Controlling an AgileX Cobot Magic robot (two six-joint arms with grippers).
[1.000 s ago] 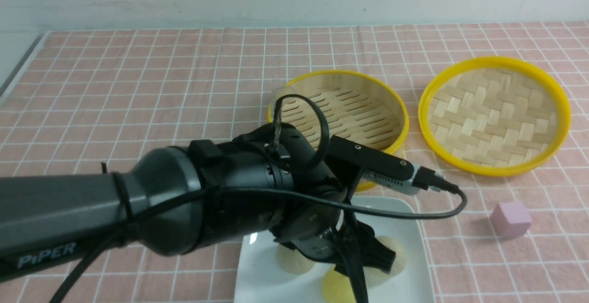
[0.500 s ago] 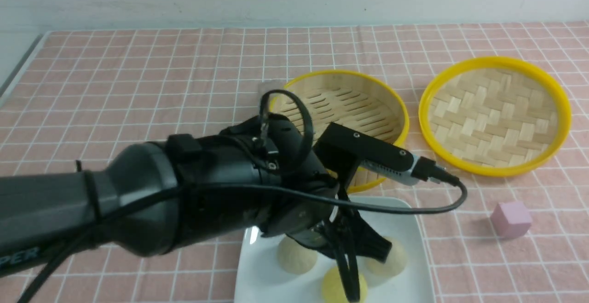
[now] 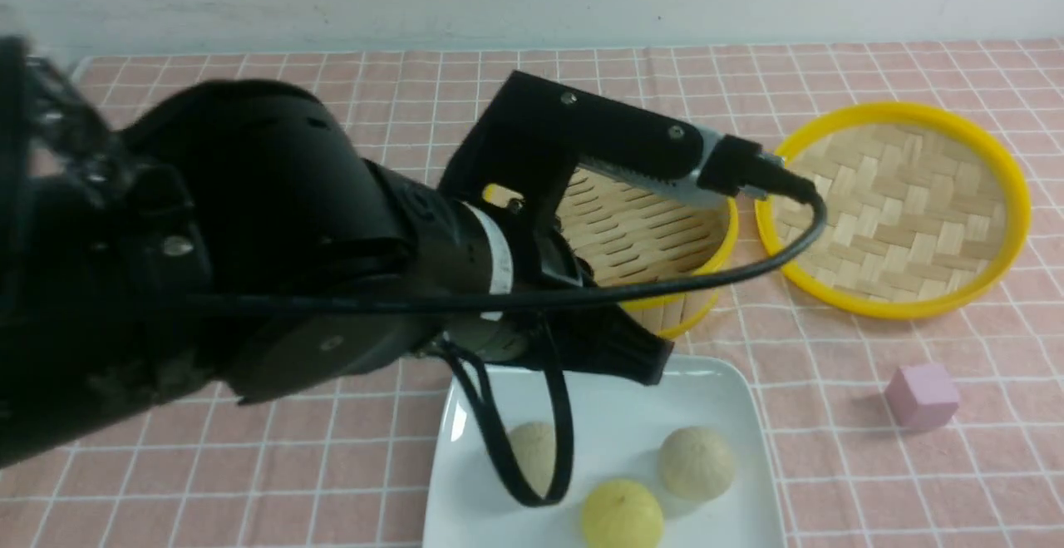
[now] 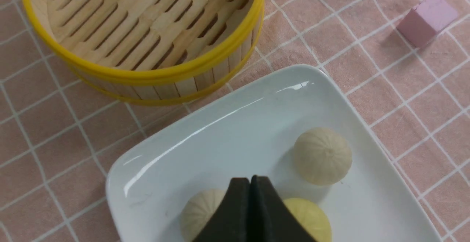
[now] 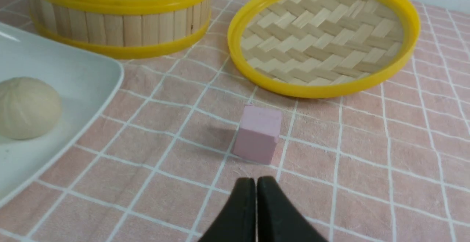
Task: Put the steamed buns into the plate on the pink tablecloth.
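Three steamed buns lie in the white plate (image 3: 715, 382) on the pink tablecloth (image 3: 249, 157): a beige one (image 3: 697, 462), a yellow one (image 3: 622, 516), and a second beige one (image 3: 532, 452) partly behind a cable. The left wrist view shows them too: beige bun (image 4: 322, 155), yellow bun (image 4: 312, 218), beige bun (image 4: 200, 212), plate (image 4: 235, 124). My left gripper (image 4: 250, 179) is shut and empty, raised above the plate; in the front view its tip (image 3: 652, 361) hangs over the plate's far edge. My right gripper (image 5: 255, 181) is shut and empty, low over the cloth.
The empty bamboo steamer basket (image 3: 665, 232) stands behind the plate, the woven lid (image 3: 894, 207) to its right. A small pink cube (image 3: 921, 397) sits right of the plate, just ahead of my right gripper (image 5: 258, 133). My left arm fills the left half of the front view.
My left gripper has lifted off the plate and pulled back and up; all three buns stay in the plate. My right gripper has come down toward the cloth.
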